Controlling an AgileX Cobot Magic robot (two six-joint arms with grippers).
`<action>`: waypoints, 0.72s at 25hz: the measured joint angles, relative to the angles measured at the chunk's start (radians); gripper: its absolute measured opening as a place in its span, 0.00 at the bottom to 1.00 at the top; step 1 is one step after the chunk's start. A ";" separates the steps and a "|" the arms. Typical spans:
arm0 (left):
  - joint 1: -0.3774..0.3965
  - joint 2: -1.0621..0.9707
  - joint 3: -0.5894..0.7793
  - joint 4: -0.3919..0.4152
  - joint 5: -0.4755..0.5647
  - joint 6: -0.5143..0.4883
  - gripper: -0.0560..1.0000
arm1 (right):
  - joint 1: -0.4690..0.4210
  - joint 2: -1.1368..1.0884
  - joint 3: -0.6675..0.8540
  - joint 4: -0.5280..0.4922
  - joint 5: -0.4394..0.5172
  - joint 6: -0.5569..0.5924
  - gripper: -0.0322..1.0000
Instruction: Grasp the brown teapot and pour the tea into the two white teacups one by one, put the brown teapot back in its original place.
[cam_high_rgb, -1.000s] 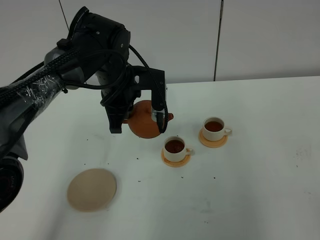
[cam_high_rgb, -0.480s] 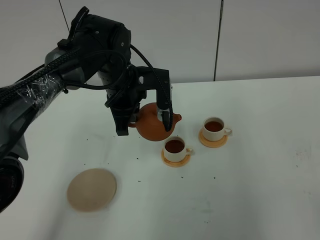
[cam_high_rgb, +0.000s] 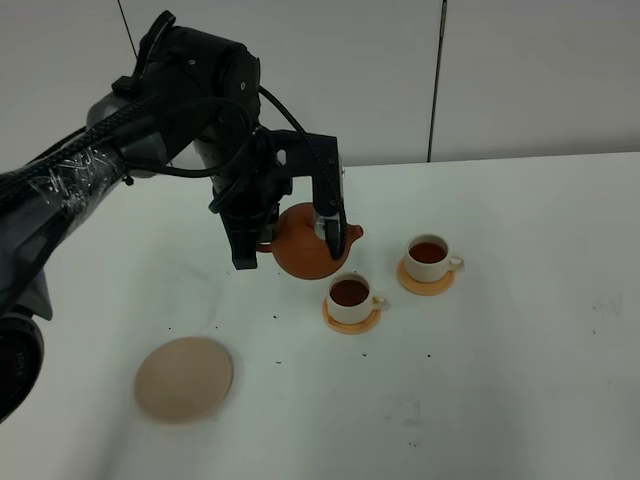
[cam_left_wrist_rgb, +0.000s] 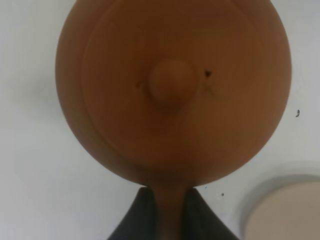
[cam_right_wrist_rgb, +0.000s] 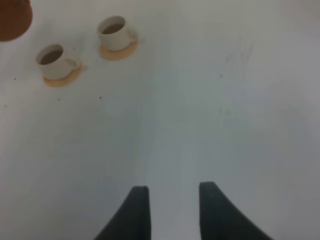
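Left wrist view: left hand (cam_left_wrist_rgb: 169, 220) clamped on brown teapot (cam_left_wrist_rgb: 172, 90) handle; right hand (cam_right_wrist_rgb: 170, 210) partly open, empty.

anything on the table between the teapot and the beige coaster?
Nothing solid: in the exterior high view only bare white table with a few dark specks lies between the brown teapot, held by the left pincer, and the beige coaster.

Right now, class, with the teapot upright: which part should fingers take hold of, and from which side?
The loop handle, opposite the spout: the teapot is round and smooth, so the thin handle is what fingers can close around, as the left fingers do here.
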 joint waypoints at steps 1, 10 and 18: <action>0.000 -0.013 0.000 0.000 0.001 -0.002 0.21 | 0.000 0.000 0.000 0.000 0.000 0.000 0.26; 0.000 -0.150 0.070 -0.003 0.001 -0.023 0.21 | 0.000 0.000 0.000 0.000 0.000 0.000 0.26; 0.023 -0.292 0.367 0.004 -0.001 -0.048 0.21 | 0.000 0.000 0.000 0.000 0.000 0.000 0.26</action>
